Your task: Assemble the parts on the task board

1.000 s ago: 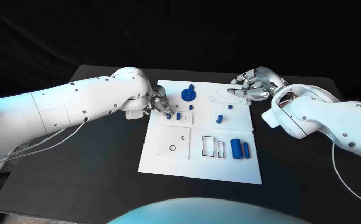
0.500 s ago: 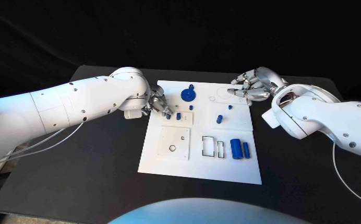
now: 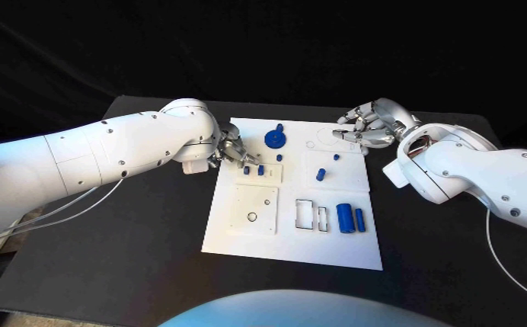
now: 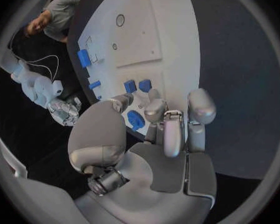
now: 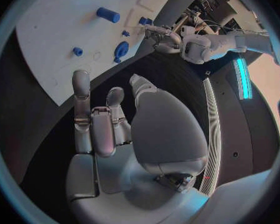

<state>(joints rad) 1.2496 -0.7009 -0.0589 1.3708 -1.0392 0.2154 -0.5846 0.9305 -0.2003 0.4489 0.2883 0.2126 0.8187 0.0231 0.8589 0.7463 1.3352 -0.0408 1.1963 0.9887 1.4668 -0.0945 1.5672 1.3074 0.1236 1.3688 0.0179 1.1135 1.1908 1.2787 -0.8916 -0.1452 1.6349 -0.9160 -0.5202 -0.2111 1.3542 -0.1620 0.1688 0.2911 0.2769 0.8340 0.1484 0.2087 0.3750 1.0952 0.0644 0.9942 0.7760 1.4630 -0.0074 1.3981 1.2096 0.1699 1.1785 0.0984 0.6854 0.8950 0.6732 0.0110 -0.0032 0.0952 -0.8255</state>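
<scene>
My left robot hand [image 3: 231, 152] hovers empty just behind two small blue plastic parts [image 4: 135, 119] at the flat white task board's [image 3: 253, 243] centre-left edge, while my right robot hand [image 3: 365, 126] waits empty, fingers loosely curled, upper right.

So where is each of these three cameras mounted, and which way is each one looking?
Head view: sits on the robot's head, looks down at the task board; both white arms show, with the left hand and the right hand.
Left wrist view: sits behind the left hand, faces along its fingers at the task board.
Right wrist view: sits behind the right hand, faces the task board.
Shared: each wrist view also shows the other arm's hand across the board.
</scene>
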